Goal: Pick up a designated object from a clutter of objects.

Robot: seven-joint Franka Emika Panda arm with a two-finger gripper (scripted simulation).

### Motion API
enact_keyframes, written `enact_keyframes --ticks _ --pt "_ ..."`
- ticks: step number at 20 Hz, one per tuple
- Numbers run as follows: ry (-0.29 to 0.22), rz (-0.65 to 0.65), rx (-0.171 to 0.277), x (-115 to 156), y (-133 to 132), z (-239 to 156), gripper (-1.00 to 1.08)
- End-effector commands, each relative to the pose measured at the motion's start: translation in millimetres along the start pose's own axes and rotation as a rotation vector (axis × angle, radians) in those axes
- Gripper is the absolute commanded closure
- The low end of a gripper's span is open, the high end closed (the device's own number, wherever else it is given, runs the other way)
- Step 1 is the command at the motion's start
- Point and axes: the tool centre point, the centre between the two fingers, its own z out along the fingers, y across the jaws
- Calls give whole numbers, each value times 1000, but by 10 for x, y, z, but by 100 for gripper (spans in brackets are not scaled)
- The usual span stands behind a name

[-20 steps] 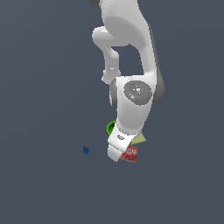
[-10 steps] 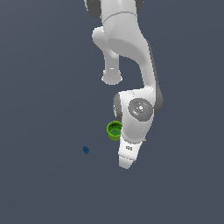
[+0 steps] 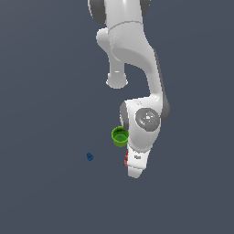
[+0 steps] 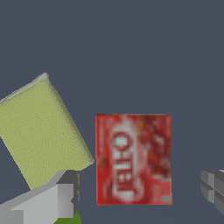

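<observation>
In the wrist view the red packet [image 4: 133,159] with white lettering lies flat on the dark floor. It sits between my two fingers, one [image 4: 65,197] on one side and the other [image 4: 213,186] on the far side. My gripper [image 4: 140,192] is open, empty and above the packet. In the exterior view my hand [image 3: 136,167] covers the packet, and only a red sliver [image 3: 125,159] shows beside it. The fingertips are hidden there.
The yellow-green pad [image 4: 41,131] lies tilted beside the packet, close to one finger. The green cup [image 3: 119,136] stands upright against my hand's side, and a green edge [image 4: 70,218] shows in the wrist view. A tiny blue piece [image 3: 89,156] lies apart toward the exterior view's left.
My hand has swung over the packet and pad and come lower. It now hides them in the exterior view. The cup and the blue piece have not moved.
</observation>
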Motion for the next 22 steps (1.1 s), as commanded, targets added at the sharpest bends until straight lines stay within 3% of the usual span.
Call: enact_keyframes --ticks 1,17,18,22 --pt "0 0 0 0 2 1 -92" --pt "0 -5 -1 4 3 506 -92" --pt "0 -5 -1 4 3 506 108" --pt "0 -5 -1 4 3 506 108"
